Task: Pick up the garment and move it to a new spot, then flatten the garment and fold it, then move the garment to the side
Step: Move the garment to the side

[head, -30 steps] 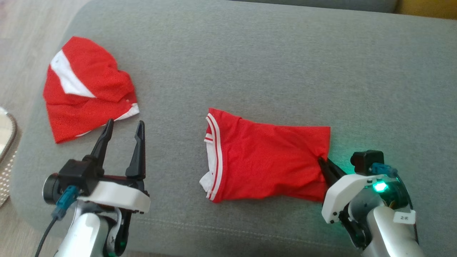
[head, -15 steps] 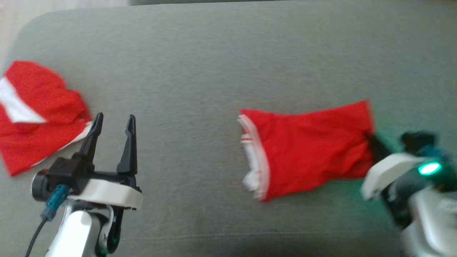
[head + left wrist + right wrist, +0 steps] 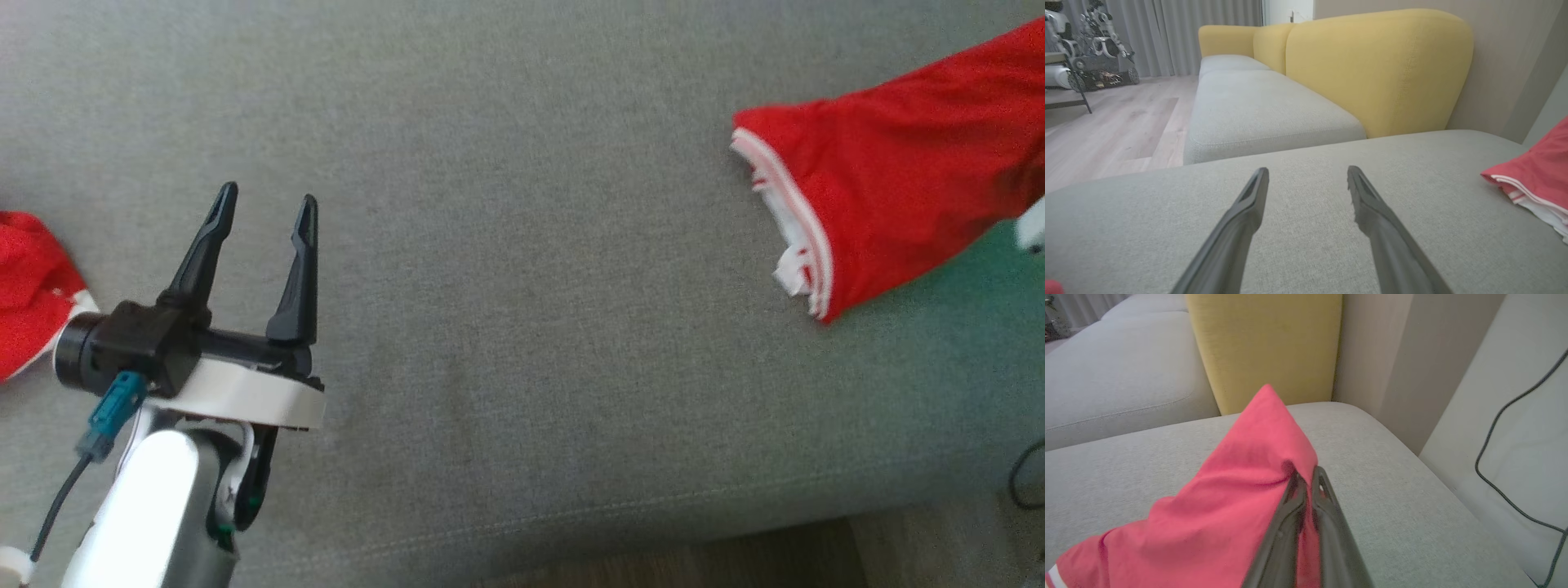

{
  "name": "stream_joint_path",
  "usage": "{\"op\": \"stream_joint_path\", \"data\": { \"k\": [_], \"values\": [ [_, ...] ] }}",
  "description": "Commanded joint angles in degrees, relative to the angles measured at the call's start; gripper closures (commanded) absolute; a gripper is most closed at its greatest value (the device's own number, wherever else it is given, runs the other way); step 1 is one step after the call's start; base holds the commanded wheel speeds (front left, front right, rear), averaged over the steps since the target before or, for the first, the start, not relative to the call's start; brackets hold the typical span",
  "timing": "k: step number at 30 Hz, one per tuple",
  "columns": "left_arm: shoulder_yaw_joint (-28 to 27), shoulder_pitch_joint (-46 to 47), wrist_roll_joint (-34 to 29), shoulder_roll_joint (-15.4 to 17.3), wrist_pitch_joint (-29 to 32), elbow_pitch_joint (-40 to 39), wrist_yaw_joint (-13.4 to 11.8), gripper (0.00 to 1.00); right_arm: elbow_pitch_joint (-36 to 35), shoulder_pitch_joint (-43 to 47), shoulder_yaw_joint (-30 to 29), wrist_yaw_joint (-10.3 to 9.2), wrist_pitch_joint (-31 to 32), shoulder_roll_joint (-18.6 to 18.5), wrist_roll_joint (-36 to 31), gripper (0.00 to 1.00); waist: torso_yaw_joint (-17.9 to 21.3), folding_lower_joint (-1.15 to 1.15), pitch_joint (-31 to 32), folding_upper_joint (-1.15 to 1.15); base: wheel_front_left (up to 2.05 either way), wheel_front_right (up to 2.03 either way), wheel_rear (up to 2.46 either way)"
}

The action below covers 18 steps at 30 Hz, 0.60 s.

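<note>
The right gripper [image 3: 1306,477] has its two dark fingers pinched narrow on a corner of the folded red garment with white striped trim [image 3: 1229,490]. The cloth peaks just ahead of the fingertips and slopes away to that gripper's left, down toward the grey fabric sofa seat [image 3: 1392,506]. This looks like the last step, moving the folded piece to the side. The left gripper [image 3: 269,196] stands wide and empty over the seat, with the garment's trimmed end well to its right and a second red and white cloth [image 3: 33,278] just to its left. The next move calls for holding the pinch while carrying the cloth sideways without spilling the fold, then lowering it short of the seat's edge, which lies near the right gripper's right side, with a thin dark cable [image 3: 1506,428] beyond. How many layers are pinched cannot be told. The head view cuts off the held end, and whether the lower part touches the seat is unclear.
</note>
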<state>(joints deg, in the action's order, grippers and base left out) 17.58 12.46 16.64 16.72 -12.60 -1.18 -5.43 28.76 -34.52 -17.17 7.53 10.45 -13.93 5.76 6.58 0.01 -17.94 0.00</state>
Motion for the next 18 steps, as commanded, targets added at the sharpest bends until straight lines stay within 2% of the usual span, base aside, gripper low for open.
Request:
{"op": "stream_joint_path", "data": {
  "k": [1,5,16,18],
  "values": [
    [-2.1,2.3,-0.8,1.8,0.3,-2.2,0.4,0.00,-1.0,-2.5,-0.5,-0.04,-0.8,-1.5,-0.6,1.00,0.7,-0.01,-1.7,0.00,0.00,0.00,0.00],
    [-1.8,2.9,-0.8,2.1,0.7,-2.7,0.6,0.00,1.7,-5.7,-3.9,-0.04,-1.8,-2.1,-1.3,1.00,1.1,-0.01,-3.3,0.00,0.00,0.00,0.00],
    [-1.2,4.5,-0.6,2.6,0.8,-2.7,1.2,0.00,7.8,-10.6,-5.0,-0.04,-4.0,-1.8,-3.1,1.00,1.9,-0.01,-5.6,0.00,0.00,0.00,0.00],
    [-1.1,4.6,-0.6,2.6,0.7,-2.6,1.2,0.00,8.4,-10.6,-5.2,-0.04,-4.6,-1.5,-3.3,0.51,1.9,-0.01,-5.6,0.00,0.00,0.00,0.00]
  ]
}}
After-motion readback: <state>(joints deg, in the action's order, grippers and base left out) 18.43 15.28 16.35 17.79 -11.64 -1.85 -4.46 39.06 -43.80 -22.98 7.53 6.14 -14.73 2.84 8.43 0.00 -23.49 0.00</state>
